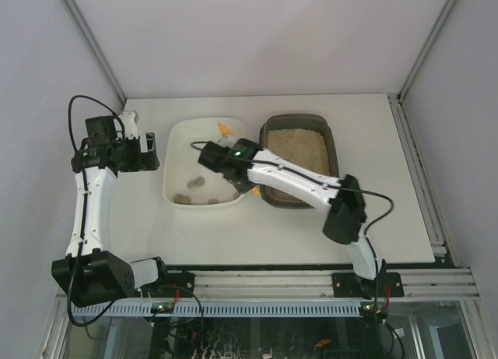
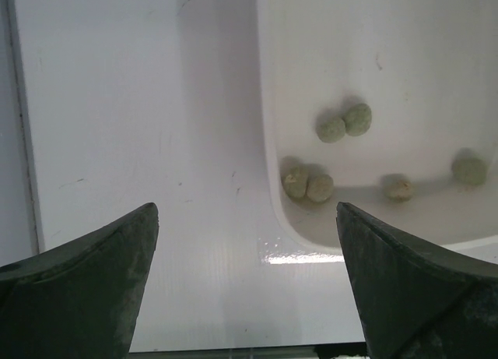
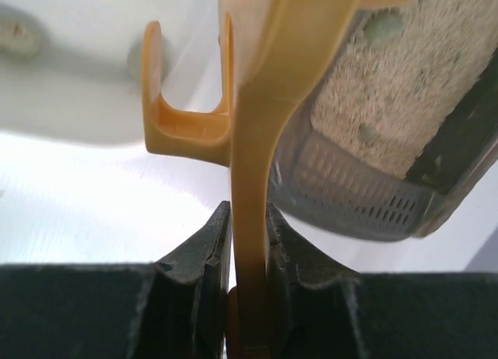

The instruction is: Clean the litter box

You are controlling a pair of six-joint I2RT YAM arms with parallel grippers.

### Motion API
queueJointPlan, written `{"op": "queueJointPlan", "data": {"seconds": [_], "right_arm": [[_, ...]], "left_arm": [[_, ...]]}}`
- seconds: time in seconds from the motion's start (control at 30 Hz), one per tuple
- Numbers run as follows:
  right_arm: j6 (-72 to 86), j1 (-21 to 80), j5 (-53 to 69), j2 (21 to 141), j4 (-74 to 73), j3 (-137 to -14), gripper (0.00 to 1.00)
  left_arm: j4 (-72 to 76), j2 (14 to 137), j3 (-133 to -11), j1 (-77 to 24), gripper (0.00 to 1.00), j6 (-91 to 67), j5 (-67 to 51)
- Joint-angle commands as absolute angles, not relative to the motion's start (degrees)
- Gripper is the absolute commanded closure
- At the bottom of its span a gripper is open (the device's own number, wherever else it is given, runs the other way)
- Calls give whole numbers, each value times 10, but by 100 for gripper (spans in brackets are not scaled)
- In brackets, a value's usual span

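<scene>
The litter box (image 1: 333, 145) is a dark grey-brown tray of beige litter, standing right of centre. In the right wrist view its grey wall (image 3: 366, 211) is on the right, with greenish clumps (image 3: 383, 28) in the litter. My right gripper (image 1: 247, 187) (image 3: 250, 219) is shut on the handle of an orange scoop (image 3: 253, 125), between the litter box and the white tub. Orange bits of the scoop (image 1: 254, 190) show beside the arm; the scoop's head is hidden. My left gripper (image 1: 148, 153) (image 2: 247, 281) stands open over bare table, left of the tub.
A white tub (image 1: 175, 164) (image 2: 272, 180) sits left of the litter box and holds several grey-green clumps (image 1: 200, 182) (image 2: 307, 185). An orange tip (image 1: 225, 128) shows at its far side. The right arm (image 1: 303, 184) stretches across the litter box's near-right corner.
</scene>
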State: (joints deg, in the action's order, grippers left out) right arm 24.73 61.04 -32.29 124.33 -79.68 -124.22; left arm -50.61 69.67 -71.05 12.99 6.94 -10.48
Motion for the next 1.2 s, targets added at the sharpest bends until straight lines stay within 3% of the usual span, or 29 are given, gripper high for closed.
{"op": "queueJointPlan", "data": {"seconds": [0.0, 0.2, 0.33, 0.5, 0.67, 1.17], "right_arm": [[283, 530, -152, 1036, -711, -1115, 100], [316, 375, -6, 878, -723, -899, 100], [316, 294, 77, 842, -730, -817, 100], [292, 231, 178, 882, -735, -809, 100], [274, 214, 268, 951, -718, -814, 100], [273, 211, 310, 1068, -685, -846, 100]], "left_arm": [[-475, 714, -740, 46, 0, 28, -51], [-456, 784, -821, -89, 0, -38, -35], [-439, 834, -885, -133, 0, -91, -75], [-439, 870, -932, -142, 0, -150, -136], [-434, 849, -902, -142, 0, -123, -101], [-434, 768, -788, -141, 0, -52, -30]]}}
